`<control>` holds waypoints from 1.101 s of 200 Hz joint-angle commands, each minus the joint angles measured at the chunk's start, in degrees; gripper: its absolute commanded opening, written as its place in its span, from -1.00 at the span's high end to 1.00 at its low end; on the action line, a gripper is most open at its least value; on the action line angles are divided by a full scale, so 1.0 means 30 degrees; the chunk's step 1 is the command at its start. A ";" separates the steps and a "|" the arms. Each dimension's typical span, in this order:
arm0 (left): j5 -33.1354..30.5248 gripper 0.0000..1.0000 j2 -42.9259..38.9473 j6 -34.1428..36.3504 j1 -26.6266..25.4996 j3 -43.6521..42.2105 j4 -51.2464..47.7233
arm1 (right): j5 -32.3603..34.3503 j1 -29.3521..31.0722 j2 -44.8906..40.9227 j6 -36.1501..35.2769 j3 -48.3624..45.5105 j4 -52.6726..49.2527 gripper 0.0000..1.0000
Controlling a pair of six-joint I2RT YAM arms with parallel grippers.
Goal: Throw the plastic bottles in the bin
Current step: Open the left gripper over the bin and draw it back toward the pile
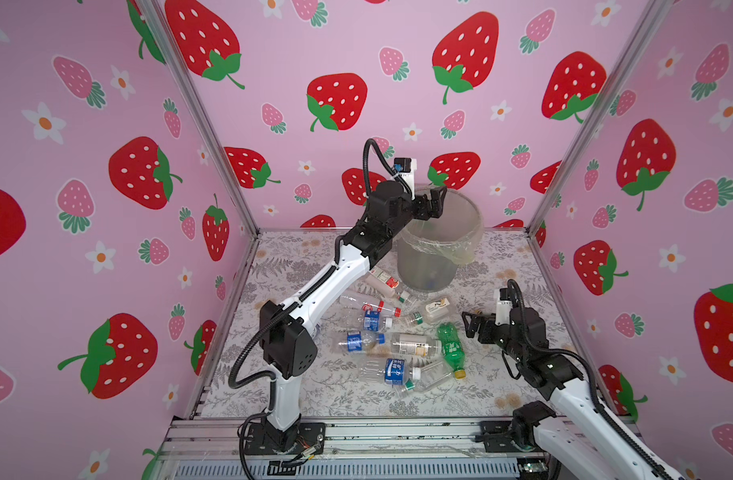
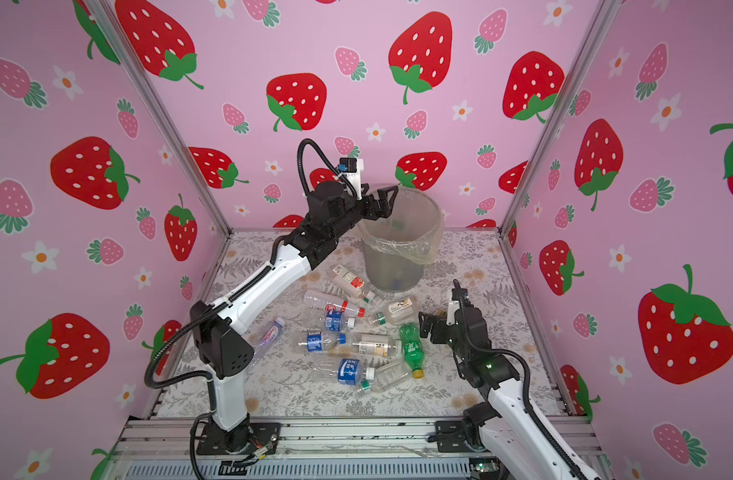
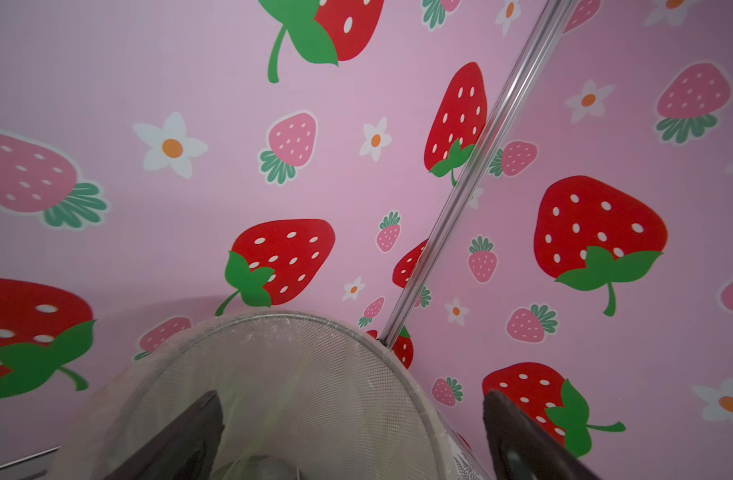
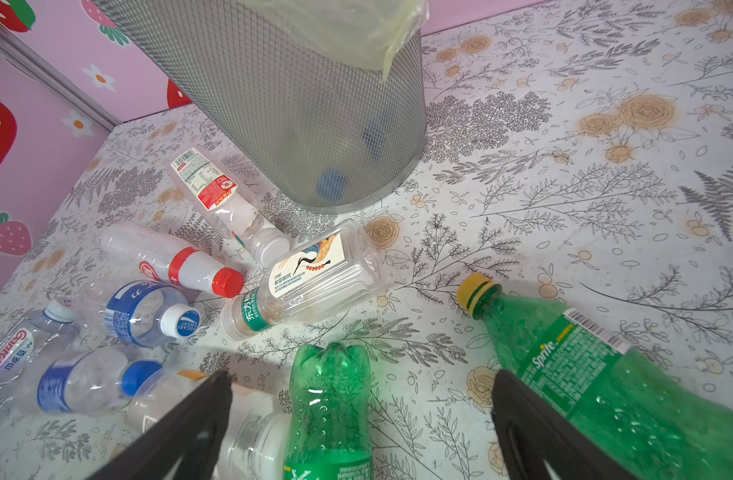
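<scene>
The plastic bottles (image 1: 402, 345) are seen lying on their sides in a loose cluster on the tabletop (image 1: 506, 266), in front of the bin (image 1: 427, 266), in both top views. One red-white labelled bottle (image 1: 383, 280) is found just beside the bin's base. The bin is stood upright near the back wall (image 1: 356, 50), with a liner bag (image 1: 460, 249) folded over its rim. Blurred blue shapes (image 4: 331, 183) are made out through its mesh wall near the bottom; what they are cannot be told. Over the bin's rim the left gripper (image 1: 433, 203) is held, well above and apart from the cluster. Its fingers (image 3: 190, 436) are spread wide in the left wrist view, nothing is held between them, and the bin's inside is seen beyond. Low at the right edge of the cluster the right gripper (image 1: 470, 326) is positioned, just beside a green bottle (image 1: 451, 347). Its jaws are released and nothing is clamped. In the right wrist view the base of that bottle is framed between the spread fingers, with no contact visible. A second green bottle (image 4: 564, 365), Sprite label and yellow cap, lies just beside one finger; contact cannot be told.
</scene>
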 commanded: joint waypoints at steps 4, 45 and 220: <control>-0.3003 -0.98 -0.3737 0.0526 0.0238 -0.2433 -0.1876 | -0.0200 -0.0054 -0.0130 0.0206 -0.0039 -0.0474 -0.99; -0.3322 -0.98 -0.8061 -0.0006 0.0759 -0.8175 -0.5299 | -0.0815 -0.0053 0.1009 0.0483 -0.0609 0.0989 -0.99; -0.1252 -0.98 -1.3352 -0.3588 0.2077 -1.7571 -0.8228 | -0.1211 -0.0022 0.3657 0.0358 0.0764 -0.0395 -0.99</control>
